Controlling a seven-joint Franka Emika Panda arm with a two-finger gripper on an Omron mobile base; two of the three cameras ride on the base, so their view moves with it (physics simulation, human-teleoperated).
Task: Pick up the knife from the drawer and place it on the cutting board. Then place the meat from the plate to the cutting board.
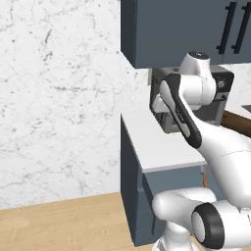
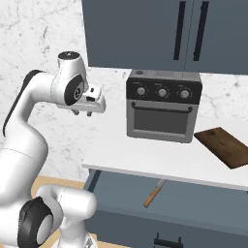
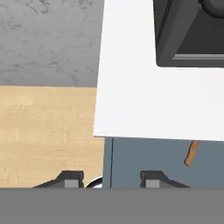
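Observation:
The knife (image 2: pixel 154 193), with an orange-brown handle, lies in the open slate-blue drawer (image 2: pixel 203 206) under the white counter. It also shows in the hand view, knife (image 3: pixel 191 153) inside the drawer (image 3: pixel 148 159). The dark brown cutting board (image 2: pixel 224 146) rests on the counter's right side, right of the toaster oven, and its corner shows as the cutting board (image 1: pixel 238 122). My gripper (image 2: pixel 82 113) hangs above the counter's left end, well left of and above the knife, fingers pointing down. In the hand view the gripper (image 3: pixel 111 178) is open and holds nothing. The meat and the plate are out of view.
A dark toaster oven (image 2: pixel 162 104) stands at the back of the white counter (image 2: pixel 145 155), under slate-blue wall cabinets (image 2: pixel 160 34). A marble wall (image 1: pixel 59 98) and wooden floor (image 3: pixel 43 131) lie left of the counter's end.

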